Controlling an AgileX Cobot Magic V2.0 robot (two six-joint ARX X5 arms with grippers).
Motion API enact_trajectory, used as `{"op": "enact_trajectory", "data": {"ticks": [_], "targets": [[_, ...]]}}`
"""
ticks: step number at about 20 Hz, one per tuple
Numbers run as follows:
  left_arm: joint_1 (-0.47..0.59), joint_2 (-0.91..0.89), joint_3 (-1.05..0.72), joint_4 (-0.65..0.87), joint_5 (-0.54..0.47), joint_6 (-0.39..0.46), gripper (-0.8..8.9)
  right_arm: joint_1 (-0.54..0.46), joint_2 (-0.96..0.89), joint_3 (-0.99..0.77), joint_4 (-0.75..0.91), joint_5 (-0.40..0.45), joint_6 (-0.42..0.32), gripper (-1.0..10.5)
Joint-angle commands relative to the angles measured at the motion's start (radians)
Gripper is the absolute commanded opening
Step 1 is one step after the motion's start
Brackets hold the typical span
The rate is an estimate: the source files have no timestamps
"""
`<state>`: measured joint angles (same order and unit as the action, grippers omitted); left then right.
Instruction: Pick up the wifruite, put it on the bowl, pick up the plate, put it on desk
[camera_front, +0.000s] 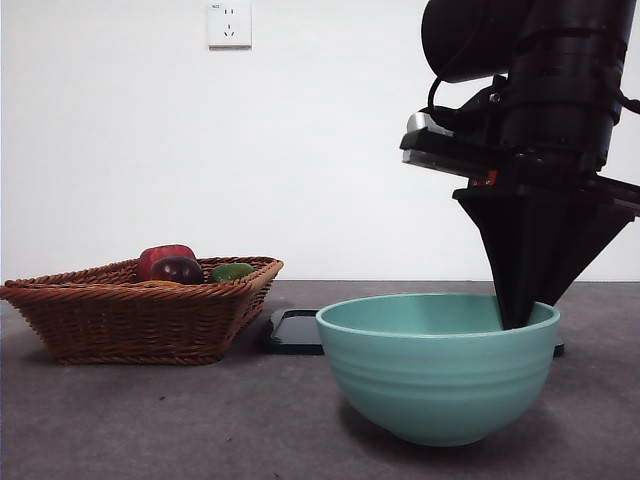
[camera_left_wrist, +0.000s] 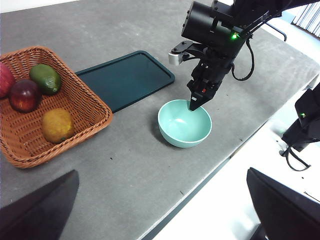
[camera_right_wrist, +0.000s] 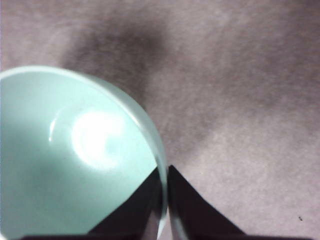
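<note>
The mint-teal bowl stands on the dark grey desk, and nothing lies inside it. My right gripper comes down from above and is shut on the bowl's rim, one jaw inside and one outside. The wifruite, a brownish-orange oval fruit, lies in the wicker basket. The plate, flat, dark green and rectangular, lies behind the bowl. My left gripper is open, high above the desk's near edge.
The basket also holds a red apple, a dark purple fruit and a green fruit. The desk's edge runs close beside the bowl. A wall socket is on the white wall.
</note>
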<state>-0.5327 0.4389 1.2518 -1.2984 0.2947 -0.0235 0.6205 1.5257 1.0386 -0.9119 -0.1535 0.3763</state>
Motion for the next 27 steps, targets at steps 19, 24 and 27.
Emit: {"op": "enact_trajectory", "data": {"ticks": [19,24,27], "targets": [[-0.005,0.0,0.011,0.012,0.006,0.011,6.26,0.006,-0.497,0.203,-0.195,0.031,-0.003,6.1],[-0.005,0.0,0.011,0.012,0.006,0.011,6.26,0.006,-0.739,0.231,-0.321,0.031,-0.045,6.1],[-0.005,0.0,0.011,0.012,0.006,0.011,6.26,0.006,-0.862,0.231,-0.361,0.031,-0.045,6.1]]}}
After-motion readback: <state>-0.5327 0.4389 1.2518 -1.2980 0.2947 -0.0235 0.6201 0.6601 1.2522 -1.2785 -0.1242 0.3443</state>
